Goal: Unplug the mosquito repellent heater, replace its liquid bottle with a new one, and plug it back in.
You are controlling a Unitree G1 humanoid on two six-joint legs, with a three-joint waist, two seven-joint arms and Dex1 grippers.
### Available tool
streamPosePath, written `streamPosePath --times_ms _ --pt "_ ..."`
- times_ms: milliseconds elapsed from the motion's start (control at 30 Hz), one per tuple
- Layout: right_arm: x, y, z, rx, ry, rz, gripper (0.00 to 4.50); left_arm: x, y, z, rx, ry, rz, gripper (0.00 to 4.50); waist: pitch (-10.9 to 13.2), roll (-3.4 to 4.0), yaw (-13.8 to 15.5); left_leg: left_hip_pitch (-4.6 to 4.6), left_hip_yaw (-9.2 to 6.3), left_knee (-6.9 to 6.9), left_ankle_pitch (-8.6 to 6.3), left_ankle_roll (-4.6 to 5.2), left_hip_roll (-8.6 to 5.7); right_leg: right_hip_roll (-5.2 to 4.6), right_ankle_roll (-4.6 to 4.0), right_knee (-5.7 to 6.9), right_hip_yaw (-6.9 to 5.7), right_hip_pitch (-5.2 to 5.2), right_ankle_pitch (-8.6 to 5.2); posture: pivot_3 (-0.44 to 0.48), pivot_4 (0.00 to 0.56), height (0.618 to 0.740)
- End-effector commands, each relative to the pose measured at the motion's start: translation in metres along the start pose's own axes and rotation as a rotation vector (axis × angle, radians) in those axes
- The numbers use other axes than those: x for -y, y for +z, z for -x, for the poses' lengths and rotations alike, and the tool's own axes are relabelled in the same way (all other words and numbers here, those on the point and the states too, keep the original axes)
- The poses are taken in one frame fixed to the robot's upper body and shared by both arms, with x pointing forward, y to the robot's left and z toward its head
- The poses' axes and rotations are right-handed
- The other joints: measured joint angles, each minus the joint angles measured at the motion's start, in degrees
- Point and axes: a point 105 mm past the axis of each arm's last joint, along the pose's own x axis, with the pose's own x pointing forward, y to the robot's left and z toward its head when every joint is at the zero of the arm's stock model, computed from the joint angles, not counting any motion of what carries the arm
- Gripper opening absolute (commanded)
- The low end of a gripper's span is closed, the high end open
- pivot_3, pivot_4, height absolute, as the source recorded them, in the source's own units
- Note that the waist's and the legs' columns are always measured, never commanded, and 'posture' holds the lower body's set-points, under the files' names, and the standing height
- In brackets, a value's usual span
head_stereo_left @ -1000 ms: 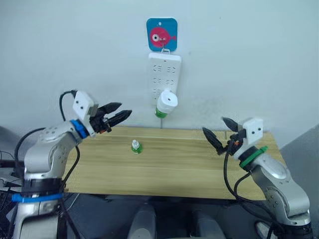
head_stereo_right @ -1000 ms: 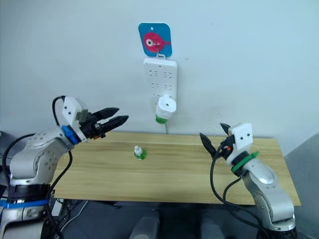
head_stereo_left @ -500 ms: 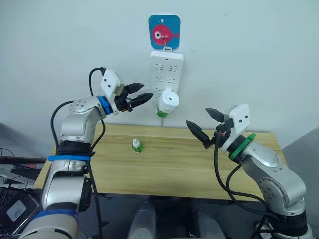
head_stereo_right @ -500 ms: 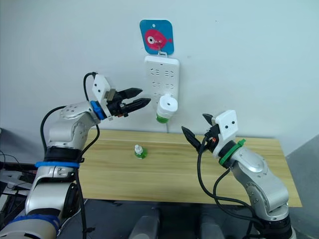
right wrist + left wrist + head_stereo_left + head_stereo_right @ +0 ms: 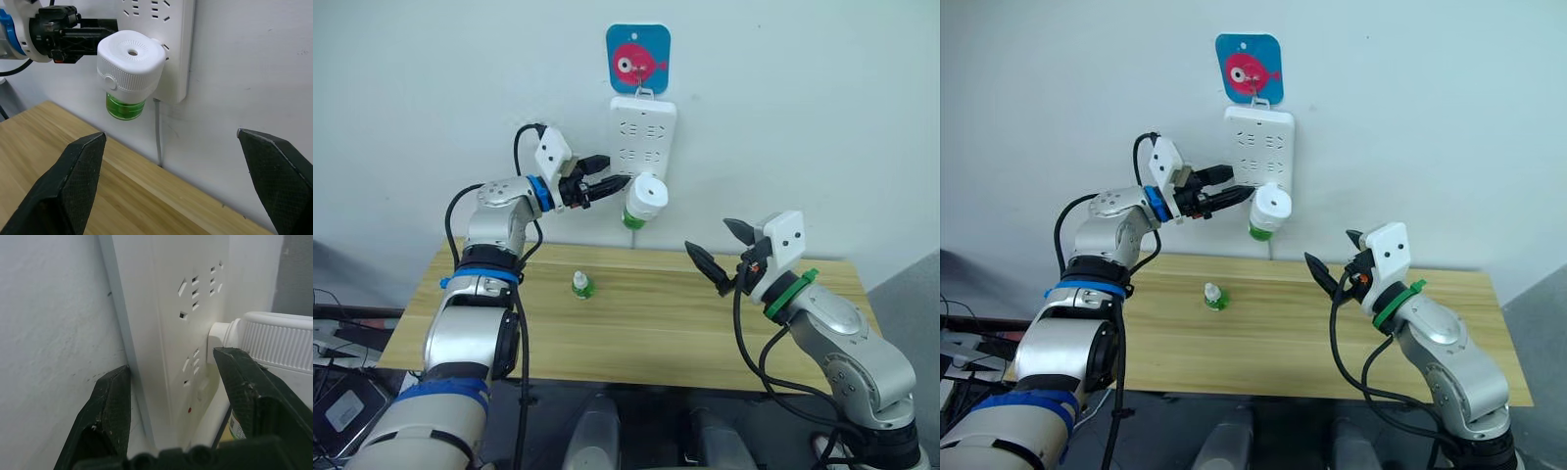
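the mosquito repellent heater (image 5: 130, 62) is plugged into the lower part of the white power strip (image 5: 643, 137) on the wall, above the back edge of the worktop (image 5: 636, 323). its round white top with a small centre hole faces outward and up, a ribbed white collar sits under it, and a green liquid bottle (image 5: 125, 105) hangs from the underside. i judge it light and rigid: a hard, smooth plastic shell, likely a bit slippery on the rounded top, held in the socket only by its prongs. the ribbed collar looks like the best place to take hold, squeezing across the body and pulling straight out from the wall so the prongs don't bend. i'd avoid pulling by the bottle, which may unscrew or tilt.

my left pincer (image 5: 610, 185) is up at the strip, just beside the heater, fingers apart. in the left wrist view one finger (image 5: 110, 406) lies against the wall at the strip's edge and the other (image 5: 249, 387) is close under the heater's collar, so the fingers straddle the strip's edge rather than the heater; it grips nothing.

my right pincer (image 5: 720, 257) hovers over the worktop, well apart from the heater, wide open and empty, pointed toward it.

a small green-based bottle (image 5: 579, 286), probably the replacement, stands upright on the worktop below the strip. a blue card with a pink fish (image 5: 637, 51) hangs above the strip.
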Motion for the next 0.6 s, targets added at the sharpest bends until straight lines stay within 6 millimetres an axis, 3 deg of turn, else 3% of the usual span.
streamPosePath --times_ms 33,400,500,600 --pt "0.000 0.015 0.005 0.051 -0.005 0.034 4.50 0.006 0.021 -0.013 0.042 -0.063 -0.064 3.00 0.0 -0.01 0.0 -0.01 -0.02 0.00 0.00 0.00 -0.01 0.00 0.00 0.00 -0.02 0.00 0.00 0.319 0.203 0.740" --pt "-0.001 0.014 0.005 0.051 -0.020 0.001 4.50 0.025 0.027 -0.015 0.035 -0.231 -0.037 3.00 0.0 -0.02 -0.4 -0.02 -0.05 0.00 0.00 0.00 -0.01 0.00 -0.21 0.02 -0.04 0.00 0.12 0.303 0.190 0.740" --pt "-0.002 0.014 0.006 0.051 -0.026 -0.008 4.50 0.027 0.025 -0.012 0.020 -0.251 -0.029 2.43 0.0 -0.02 -0.4 -0.03 -0.05 0.01 0.00 0.00 -0.01 0.00 -0.20 0.01 -0.04 0.00 0.12 0.299 0.193 0.740" --pt "-0.005 0.015 0.005 0.055 -0.029 -0.028 4.50 0.026 0.025 -0.011 0.027 -0.241 -0.013 1.50 0.0 -0.02 -0.4 -0.03 -0.05 0.01 0.00 0.00 -0.01 0.00 -0.20 0.02 -0.04 0.00 0.12 0.295 0.198 0.740"
